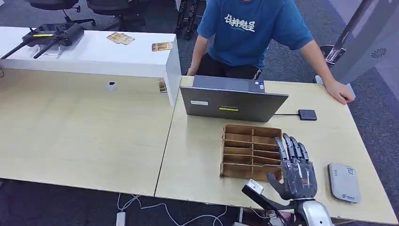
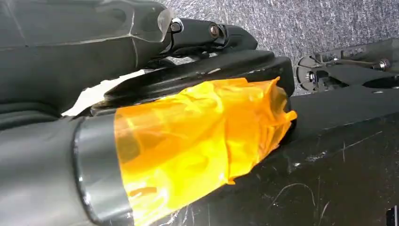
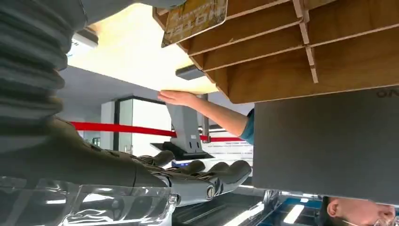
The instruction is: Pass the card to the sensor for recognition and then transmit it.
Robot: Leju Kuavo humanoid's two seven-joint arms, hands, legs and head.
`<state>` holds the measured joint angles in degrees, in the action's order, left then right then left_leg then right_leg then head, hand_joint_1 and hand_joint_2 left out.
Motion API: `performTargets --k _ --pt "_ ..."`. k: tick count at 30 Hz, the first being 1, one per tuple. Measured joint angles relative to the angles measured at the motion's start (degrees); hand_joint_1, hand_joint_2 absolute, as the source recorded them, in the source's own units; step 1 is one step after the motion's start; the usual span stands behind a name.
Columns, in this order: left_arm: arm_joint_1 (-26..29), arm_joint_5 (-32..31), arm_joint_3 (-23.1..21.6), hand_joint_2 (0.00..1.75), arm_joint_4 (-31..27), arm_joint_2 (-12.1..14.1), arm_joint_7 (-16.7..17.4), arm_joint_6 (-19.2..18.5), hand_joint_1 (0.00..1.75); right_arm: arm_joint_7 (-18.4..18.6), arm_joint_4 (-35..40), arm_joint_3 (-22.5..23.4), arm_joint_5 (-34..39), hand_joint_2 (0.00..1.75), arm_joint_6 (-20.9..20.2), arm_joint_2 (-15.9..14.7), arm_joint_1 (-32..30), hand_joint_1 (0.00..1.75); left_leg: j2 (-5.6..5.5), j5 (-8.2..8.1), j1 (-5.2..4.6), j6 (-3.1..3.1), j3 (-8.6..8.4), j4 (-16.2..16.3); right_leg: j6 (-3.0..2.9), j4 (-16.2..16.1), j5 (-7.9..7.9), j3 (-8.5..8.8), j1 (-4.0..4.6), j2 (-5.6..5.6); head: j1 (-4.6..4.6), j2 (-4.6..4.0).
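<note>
- Right hand (image 1: 297, 172): poised over the near right corner of the rack (image 1: 251, 151), fingers straight and close together, thumb out to the side, nothing held.
- Left hand: cannot tell its state; the left wrist view gives a dark housing wrapped in orange tape (image 2: 197, 141) above grey carpet.
- Rack: wooden, slotted, two columns, on the tabletop (image 1: 197, 155) just behind the right hand.
- Card (image 3: 194, 19): yellowish, printed, standing in a slot at one end of the rack in the right wrist view; which slot is unclear in the head view.
- Sensor (image 1: 344, 182): probably the flat grey pad on the tabletop, right of the hand, apart from the rack.
- Laptop (image 1: 232, 104): beyond the rack, its back to the robot; small black box (image 1: 307, 114) cabled beside it.
- Person (image 1: 249, 33): across the tabletop, one hand on its far right corner.
- Step in hand, as judged: fetch the card. Bring fingers down in line with the slot, pinch the exposed edge between thumb and finger, lift straight up so dividers are not snagged.
</note>
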<state>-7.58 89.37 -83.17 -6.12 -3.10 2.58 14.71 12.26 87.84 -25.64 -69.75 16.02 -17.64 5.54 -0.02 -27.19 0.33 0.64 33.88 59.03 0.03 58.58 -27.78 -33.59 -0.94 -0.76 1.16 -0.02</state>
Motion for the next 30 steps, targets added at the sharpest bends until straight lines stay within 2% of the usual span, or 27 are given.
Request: performTargets --k 30 --pt "0.01 -0.09 0.00 0.00 0.00 0.00 -0.09 0.02 0.00 1.01 -5.16 -1.44 2.73 1.75 -3.69 -0.37 2.96 0.00 0.00 0.00 0.00 0.00 0.00 0.00 0.00 0.00 0.00 0.00 0.00 0.00 0.00 0.00"
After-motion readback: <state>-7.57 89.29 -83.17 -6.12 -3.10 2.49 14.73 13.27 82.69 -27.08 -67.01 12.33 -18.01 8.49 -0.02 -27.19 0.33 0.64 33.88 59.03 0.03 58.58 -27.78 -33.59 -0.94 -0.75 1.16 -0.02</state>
